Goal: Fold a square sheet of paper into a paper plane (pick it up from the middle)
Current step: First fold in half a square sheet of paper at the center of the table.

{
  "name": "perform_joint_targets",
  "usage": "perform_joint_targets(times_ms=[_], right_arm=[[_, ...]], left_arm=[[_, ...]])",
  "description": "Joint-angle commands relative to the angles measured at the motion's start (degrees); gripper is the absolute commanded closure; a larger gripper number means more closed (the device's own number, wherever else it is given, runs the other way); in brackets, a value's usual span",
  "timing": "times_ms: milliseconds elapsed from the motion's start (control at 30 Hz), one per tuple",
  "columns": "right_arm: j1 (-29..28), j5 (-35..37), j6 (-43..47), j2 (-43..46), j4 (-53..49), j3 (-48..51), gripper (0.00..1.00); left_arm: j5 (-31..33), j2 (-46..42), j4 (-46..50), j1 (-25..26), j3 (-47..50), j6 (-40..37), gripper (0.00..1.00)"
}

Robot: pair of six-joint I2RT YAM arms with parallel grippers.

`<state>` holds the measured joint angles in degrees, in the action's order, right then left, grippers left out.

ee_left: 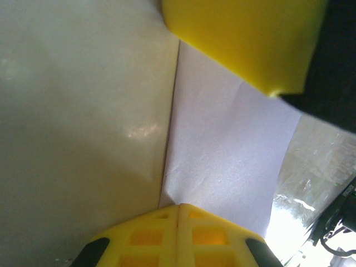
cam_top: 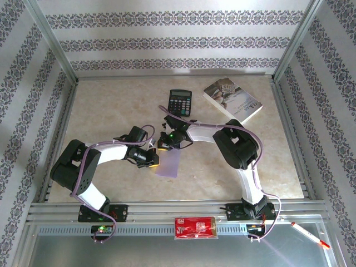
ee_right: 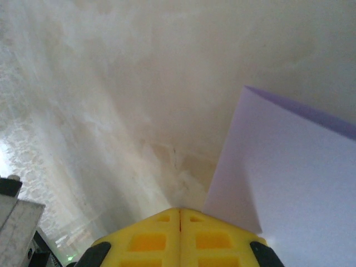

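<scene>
The square sheet of paper (cam_top: 169,164) lies flat on the table as a narrow lilac rectangle, seemingly folded in half. My left gripper (cam_top: 153,158) is shut at its left edge. In the left wrist view the closed yellow tips of that gripper (ee_left: 178,207) meet the long edge of the sheet (ee_left: 228,156), and I cannot tell if any paper is pinched. My right gripper (cam_top: 166,146) is shut at the sheet's far end. In the right wrist view its closed tips (ee_right: 179,209) rest on the table beside a corner of the paper (ee_right: 295,178). The right gripper's yellow finger (ee_left: 245,39) shows in the left wrist view.
A black calculator (cam_top: 180,102) and a white-covered book (cam_top: 232,100) lie at the back of the beige table (cam_top: 111,111). A red packet (cam_top: 194,227) and a pen (cam_top: 310,235) sit on the metal rail at the near edge. Metal frame posts border both sides.
</scene>
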<state>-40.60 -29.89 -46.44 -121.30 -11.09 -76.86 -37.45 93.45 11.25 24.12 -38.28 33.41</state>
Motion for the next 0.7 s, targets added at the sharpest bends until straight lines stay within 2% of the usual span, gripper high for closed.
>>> perform_joint_targets(times_ms=[0,667], right_arm=[[2.8,8.7,1.0,-3.6,1.9,-2.9,1.00],[7.6,8.5,1.7,-7.6,1.2,-8.5,1.00]], left_arm=[[15.5,6.2,12.9,2.2,4.8,-1.3,1.00],[16.4,7.2,13.5,3.0,4.1,-1.1,1.00]])
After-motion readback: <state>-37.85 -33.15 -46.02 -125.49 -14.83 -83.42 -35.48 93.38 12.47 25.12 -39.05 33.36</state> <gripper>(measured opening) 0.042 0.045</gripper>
